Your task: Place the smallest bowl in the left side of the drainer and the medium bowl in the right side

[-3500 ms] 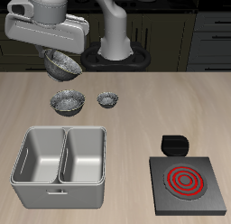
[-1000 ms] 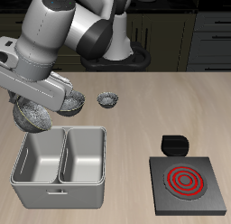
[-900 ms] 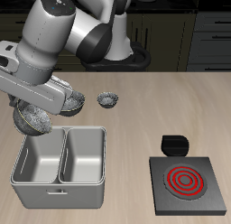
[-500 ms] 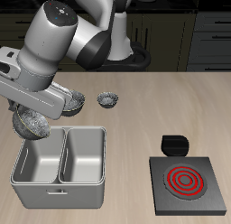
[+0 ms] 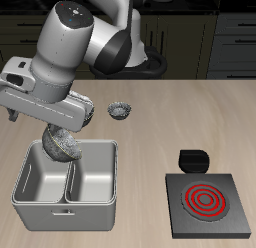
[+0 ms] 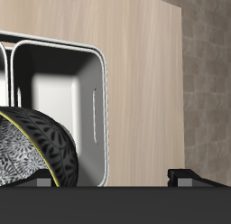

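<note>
Speckled grey medium bowl (image 5: 62, 145) is tilted over drainer (image 5: 98, 206), above divider and compartment nearer robot's right; gripper (image 5: 60, 135) mostly hidden behind arm, wide open, one finger by bowl's rim. Both compartments look empty. Smallest bowl (image 5: 120, 111) sits farther back on light wood table (image 5: 170, 112); third bowl (image 5: 83, 116) half hidden by arm. Black stove (image 5: 208, 205) with red coil near front edge, dark cabinets behind.

Wrist view: bowl (image 6: 36, 146) close, cut off at frame edge; drainer compartment (image 6: 68, 83) beyond it, both fingertips visible, spread wide apart.
</note>
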